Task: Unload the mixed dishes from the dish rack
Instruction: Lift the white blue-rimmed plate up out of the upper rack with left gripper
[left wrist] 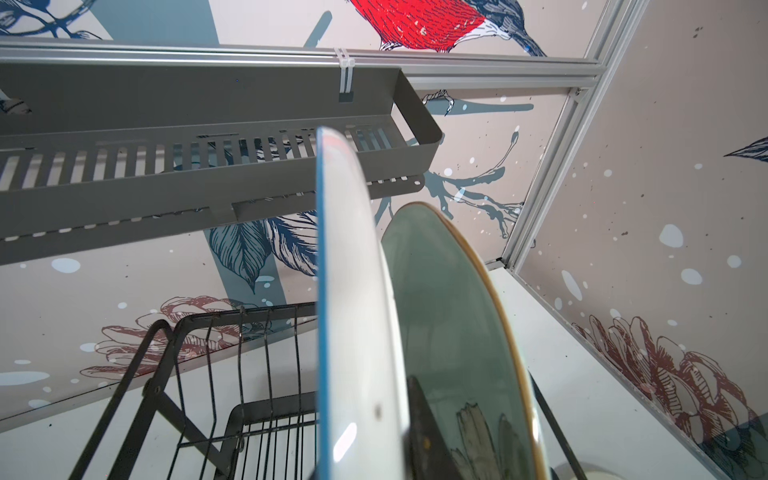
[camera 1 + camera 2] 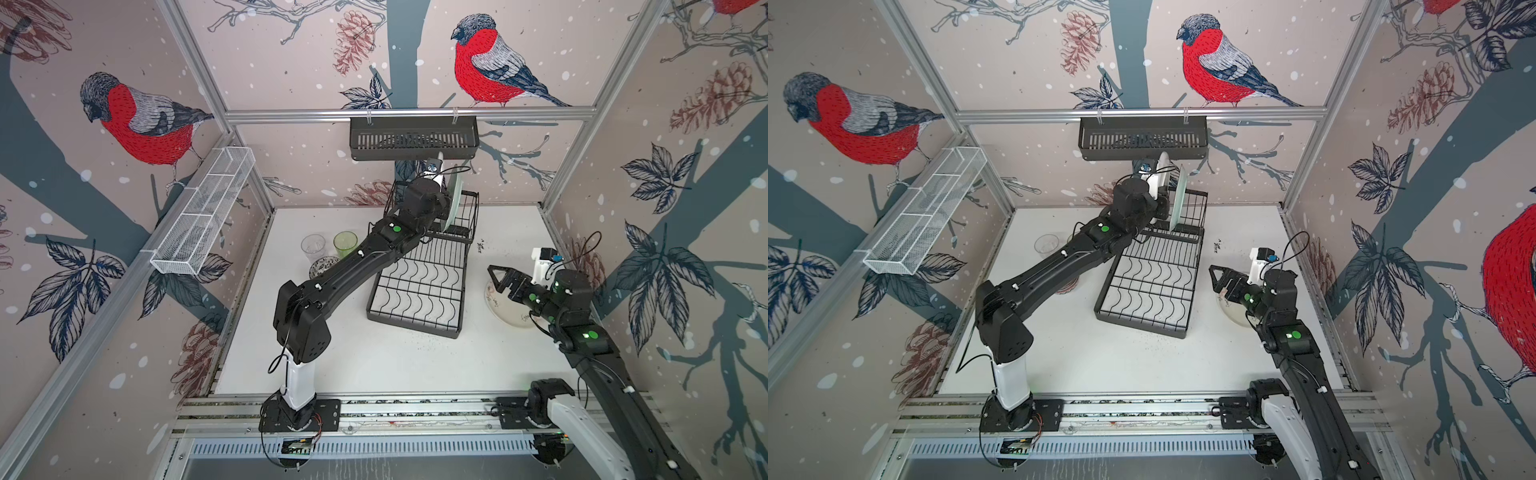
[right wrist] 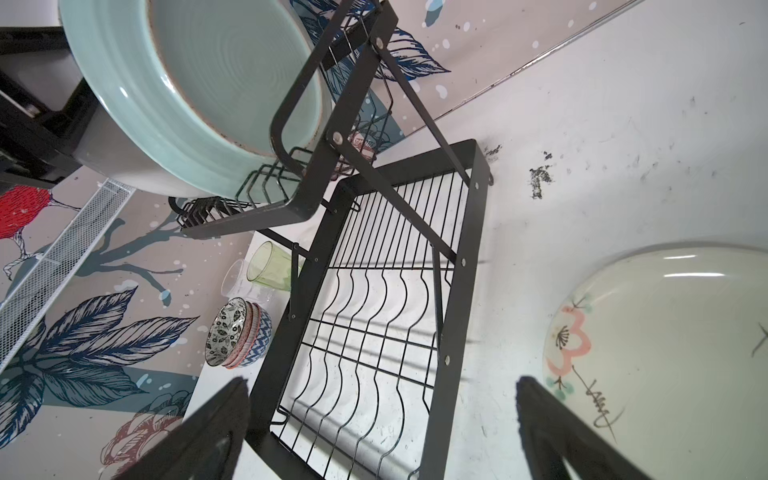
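Note:
The black dish rack [image 2: 415, 328] lies mid-table, its flat tray bare. In its raised section [image 3: 299, 208] a white plate [image 1: 357, 291] and a pale green plate [image 1: 449, 311] stand on edge side by side. My left gripper [image 1: 370, 436] is shut on the white plate's rim, one dark finger [image 1: 419, 424] between the two plates. My right gripper [image 3: 380, 399] hovers open and holds nothing, by the rack's right side. Under it on the table lies a pale plate [image 3: 665, 353] with a pink motif. Left of the rack stand a clear tumbler [image 2: 313, 246], a green tumbler [image 2: 345, 243] and stacked patterned bowls [image 3: 237, 332].
A black slotted wall basket [image 2: 413, 139] hangs on the back rail close above the plates' top edges. A long white mesh basket [image 2: 203, 212] is fixed to the left wall. Aluminium posts frame the table's corners.

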You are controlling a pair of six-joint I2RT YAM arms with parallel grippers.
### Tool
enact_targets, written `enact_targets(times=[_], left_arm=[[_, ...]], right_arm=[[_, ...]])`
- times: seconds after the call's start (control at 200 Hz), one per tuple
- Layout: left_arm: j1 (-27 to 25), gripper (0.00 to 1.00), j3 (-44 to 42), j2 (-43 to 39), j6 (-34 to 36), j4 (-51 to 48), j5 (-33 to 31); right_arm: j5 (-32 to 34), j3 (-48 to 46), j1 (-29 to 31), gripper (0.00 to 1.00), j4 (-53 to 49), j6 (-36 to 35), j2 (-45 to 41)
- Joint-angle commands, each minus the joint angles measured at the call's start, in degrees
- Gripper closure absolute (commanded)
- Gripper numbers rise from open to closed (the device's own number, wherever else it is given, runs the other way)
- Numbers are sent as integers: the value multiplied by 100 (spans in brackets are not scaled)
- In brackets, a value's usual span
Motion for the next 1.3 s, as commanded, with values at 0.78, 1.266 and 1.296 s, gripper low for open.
enact_targets(times=[0.78,1.266,1.296], left_arm=[[-328,100,-1659,-1986,392,1022,-166],[-853,100,-4091,-4249,457,1397,-65],[-853,100,-4205,-4350,448,1413,-21]], right_arm=[[-130,434,0,1,-221,-154,58],[-124,299,9,0,-503,81,-317],[-125,284,9,1,-499,114,-356]])
